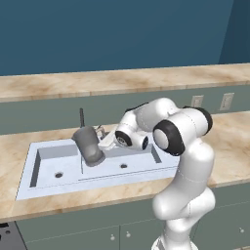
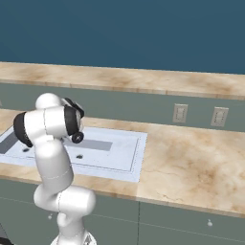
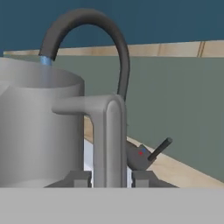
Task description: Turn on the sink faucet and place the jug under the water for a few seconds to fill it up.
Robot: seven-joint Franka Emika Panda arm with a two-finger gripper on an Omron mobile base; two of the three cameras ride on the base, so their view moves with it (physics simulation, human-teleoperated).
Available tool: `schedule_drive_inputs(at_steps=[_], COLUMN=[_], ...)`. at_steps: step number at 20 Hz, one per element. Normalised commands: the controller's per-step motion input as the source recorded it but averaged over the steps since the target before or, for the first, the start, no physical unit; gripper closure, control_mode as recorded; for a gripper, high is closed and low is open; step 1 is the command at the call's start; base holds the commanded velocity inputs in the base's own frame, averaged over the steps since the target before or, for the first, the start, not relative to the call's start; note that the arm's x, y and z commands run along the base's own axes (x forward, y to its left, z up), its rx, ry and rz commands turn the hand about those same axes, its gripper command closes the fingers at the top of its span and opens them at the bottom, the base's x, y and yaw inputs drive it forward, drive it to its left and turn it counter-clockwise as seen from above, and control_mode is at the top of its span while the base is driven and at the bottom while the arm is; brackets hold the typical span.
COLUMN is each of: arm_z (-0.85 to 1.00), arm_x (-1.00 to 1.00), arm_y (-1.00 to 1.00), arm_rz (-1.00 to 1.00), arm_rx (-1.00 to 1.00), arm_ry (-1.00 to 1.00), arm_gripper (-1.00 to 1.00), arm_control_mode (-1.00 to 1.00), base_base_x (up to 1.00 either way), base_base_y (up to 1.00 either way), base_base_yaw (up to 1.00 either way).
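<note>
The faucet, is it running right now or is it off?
Running. In the hand view a light blue stream of water leaves the faucet spout tip and drops into the open top of the jug.

Sink (image 1: 46, 183) set into counter (image 1: 229, 146), toward its left part, two basins side by side. Sink faucet (image 1: 81, 117) at back rim of sink, behind basin divider. Jug (image 1: 88, 145) above sink, just before faucet, over divider area. Gripper (image 3: 107, 178) right of jug, fingers either side of jug handle (image 3: 109, 140). In hand view, spout arches over jug mouth, water (image 3: 45, 61) falling into it. Wall outlets (image 2: 180, 113) behind counter, right of sink.
</note>
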Motion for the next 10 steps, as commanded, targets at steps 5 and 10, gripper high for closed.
schedule_drive_inputs(at_steps=[5, 10], arm_z=[-0.1, 0.0], arm_x=[0.07, 0.06], arm_y=[0.01, 0.0], arm_rz=[-0.07, -0.07], arm_rx=[0.0, 0.0], arm_ry=[0.0, 0.0], arm_gripper=[1.0, 1.0], arm_control_mode=[-1.0, -1.0], base_base_x=[0.0, 0.0], base_base_y=[0.0, 0.0], base_base_yaw=[0.0, 0.0])
